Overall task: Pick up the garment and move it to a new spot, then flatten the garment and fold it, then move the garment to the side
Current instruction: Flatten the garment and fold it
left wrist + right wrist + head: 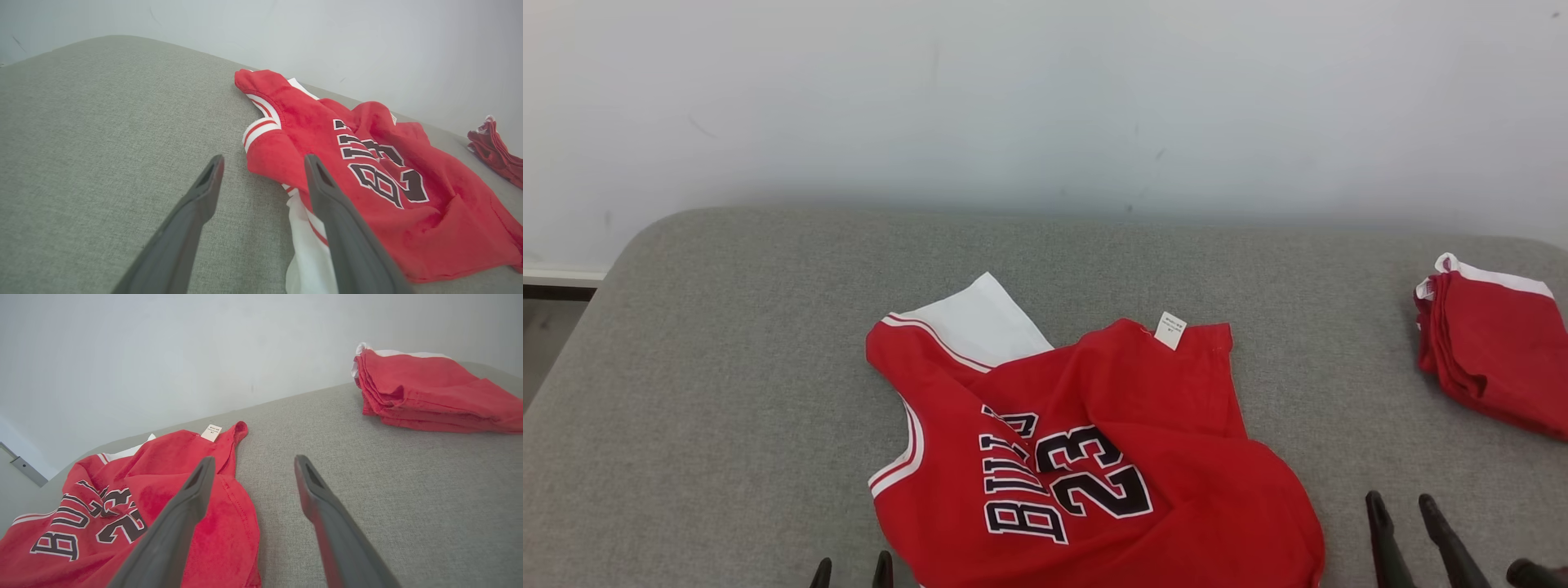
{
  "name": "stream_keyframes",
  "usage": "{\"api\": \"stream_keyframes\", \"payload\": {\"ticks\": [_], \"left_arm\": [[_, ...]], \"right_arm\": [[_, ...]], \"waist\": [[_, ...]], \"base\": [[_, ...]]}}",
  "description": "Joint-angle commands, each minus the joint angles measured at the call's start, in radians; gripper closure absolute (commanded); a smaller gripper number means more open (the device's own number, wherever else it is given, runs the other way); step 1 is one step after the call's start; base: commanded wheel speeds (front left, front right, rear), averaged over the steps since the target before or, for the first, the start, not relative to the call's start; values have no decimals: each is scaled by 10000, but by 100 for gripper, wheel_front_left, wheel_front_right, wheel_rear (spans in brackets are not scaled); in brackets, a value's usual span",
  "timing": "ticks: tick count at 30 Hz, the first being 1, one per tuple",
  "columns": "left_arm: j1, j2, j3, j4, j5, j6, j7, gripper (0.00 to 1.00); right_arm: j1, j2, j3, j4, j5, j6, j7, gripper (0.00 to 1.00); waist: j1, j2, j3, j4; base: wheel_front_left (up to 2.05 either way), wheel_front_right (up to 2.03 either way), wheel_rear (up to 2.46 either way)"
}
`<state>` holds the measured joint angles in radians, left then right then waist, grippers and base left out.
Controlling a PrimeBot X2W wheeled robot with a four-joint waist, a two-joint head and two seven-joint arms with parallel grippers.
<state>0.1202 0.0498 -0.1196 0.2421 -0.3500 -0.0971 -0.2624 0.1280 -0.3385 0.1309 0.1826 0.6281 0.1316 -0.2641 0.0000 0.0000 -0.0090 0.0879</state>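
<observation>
Red jersey (1192, 474), black lettering (1094, 478), grey cushion (727, 367)

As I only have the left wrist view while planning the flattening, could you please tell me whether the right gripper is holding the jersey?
Observer: No, the right gripper is open and empty, beside the jersey on its right.
Operator: Thank you. Is anything showing along the jersey's far edge?
Observer: Yes, a white care label lies exposed there.
Operator: And the red pile at the far right?
Observer: It is a neatly folded stack of red garments with white trim, apart from the jersey.
</observation>
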Motion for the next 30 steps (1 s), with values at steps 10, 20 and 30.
{"api": "stream_keyframes", "payload": {"ticks": [10,20,30], "left_arm": [[-404,12,-144,495,250,-119,-24,0],[-1780,7,-142,2807,15,-270,-24,0],[-3083,16,-811,3015,418,-355,-24,100]], "right_arm": [[341,1393,-277,-21,-1361,-25,0,0],[-70,1325,37,200,-1556,-25,0,0],[-294,1358,77,189,-1748,-25,-1,0]], "waist": [[0,0,83,-285],[0,0,263,-891],[0,0,624,-1165]], "base": [[0,0,0],[0,0,0],[0,0,0]]}}
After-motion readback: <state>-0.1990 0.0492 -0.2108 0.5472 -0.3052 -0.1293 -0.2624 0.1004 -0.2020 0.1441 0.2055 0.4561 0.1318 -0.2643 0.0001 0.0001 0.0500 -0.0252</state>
